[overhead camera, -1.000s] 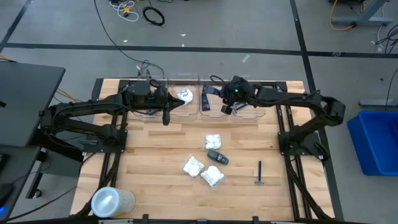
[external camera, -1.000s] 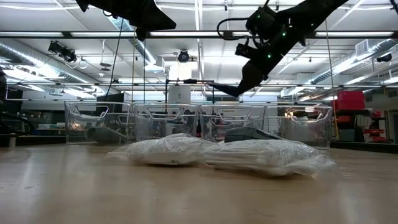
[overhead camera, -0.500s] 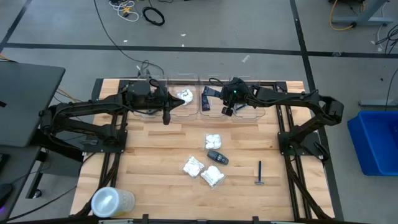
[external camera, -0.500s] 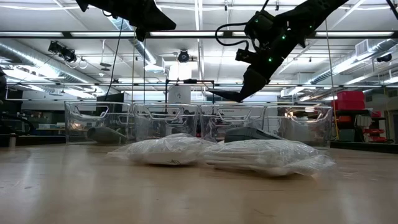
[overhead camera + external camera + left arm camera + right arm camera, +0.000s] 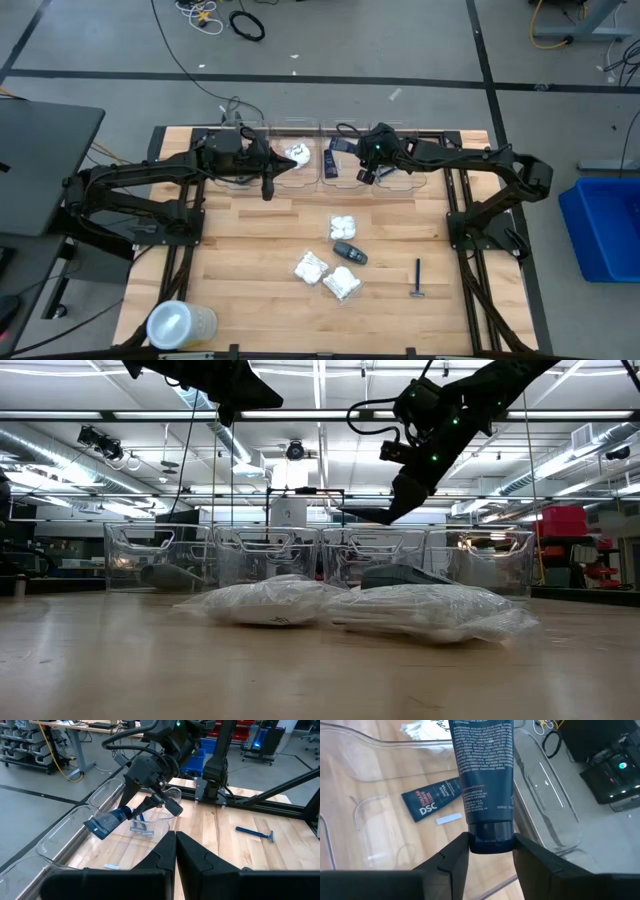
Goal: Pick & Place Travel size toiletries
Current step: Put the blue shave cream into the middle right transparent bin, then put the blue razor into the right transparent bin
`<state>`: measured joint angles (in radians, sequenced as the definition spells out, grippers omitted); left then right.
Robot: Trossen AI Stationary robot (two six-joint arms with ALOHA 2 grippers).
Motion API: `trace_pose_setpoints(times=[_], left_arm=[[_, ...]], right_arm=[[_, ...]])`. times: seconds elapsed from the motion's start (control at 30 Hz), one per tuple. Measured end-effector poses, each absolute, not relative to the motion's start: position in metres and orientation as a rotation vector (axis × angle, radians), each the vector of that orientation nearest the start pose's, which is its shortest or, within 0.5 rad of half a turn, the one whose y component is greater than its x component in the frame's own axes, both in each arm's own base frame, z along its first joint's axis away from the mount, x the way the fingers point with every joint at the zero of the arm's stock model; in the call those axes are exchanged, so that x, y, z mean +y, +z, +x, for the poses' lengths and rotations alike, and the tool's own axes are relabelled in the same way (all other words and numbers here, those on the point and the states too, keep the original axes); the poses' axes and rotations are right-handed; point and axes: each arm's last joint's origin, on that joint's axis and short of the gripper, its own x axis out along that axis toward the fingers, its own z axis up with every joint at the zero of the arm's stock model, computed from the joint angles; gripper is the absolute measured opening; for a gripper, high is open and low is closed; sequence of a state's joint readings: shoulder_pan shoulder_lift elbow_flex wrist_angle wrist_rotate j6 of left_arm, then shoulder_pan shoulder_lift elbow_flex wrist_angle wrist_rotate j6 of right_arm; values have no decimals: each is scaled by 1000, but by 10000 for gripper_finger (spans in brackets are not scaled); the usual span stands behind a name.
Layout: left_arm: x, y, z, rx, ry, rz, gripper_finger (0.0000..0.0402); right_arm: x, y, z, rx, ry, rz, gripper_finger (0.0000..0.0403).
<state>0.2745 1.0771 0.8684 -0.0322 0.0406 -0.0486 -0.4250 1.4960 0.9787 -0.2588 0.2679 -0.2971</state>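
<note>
Light wooden tabletop [image 5: 250,225] on a grey workshop floor, row of clear plastic bins [image 5: 345,160] along its far edge. Right gripper [image 5: 487,847] reaching in from the right, raised over the bins, wrist angled downward. Fingers [image 5: 452,857] parted either side of the cap of a dark blue squeeze tube with white print [image 5: 482,775]; contact with the cap not resolvable. Tube long axis slanting down, cap end at the fingers, flat crimped end pointing toward the bin floor. Second, smaller dark blue tube [image 5: 430,802] lying flat inside the bin beneath. Left gripper [image 5: 266,187] just in front of the left bins, fingers closed, holding nothing. Mid-tabletop: white crinkly packets [image 5: 311,266], dark grey oval case [image 5: 350,252], thin blue razor [image 5: 418,279] to the right.
</note>
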Motion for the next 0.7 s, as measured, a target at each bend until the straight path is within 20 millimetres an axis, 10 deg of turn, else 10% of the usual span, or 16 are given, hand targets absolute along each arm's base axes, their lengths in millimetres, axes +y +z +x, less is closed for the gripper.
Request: trace_pose_setpoints(times=[0.7], left_arm=[[64, 321, 232, 233, 243, -86, 20]], right_arm=[[-135, 231, 280, 878, -535, -208, 243]])
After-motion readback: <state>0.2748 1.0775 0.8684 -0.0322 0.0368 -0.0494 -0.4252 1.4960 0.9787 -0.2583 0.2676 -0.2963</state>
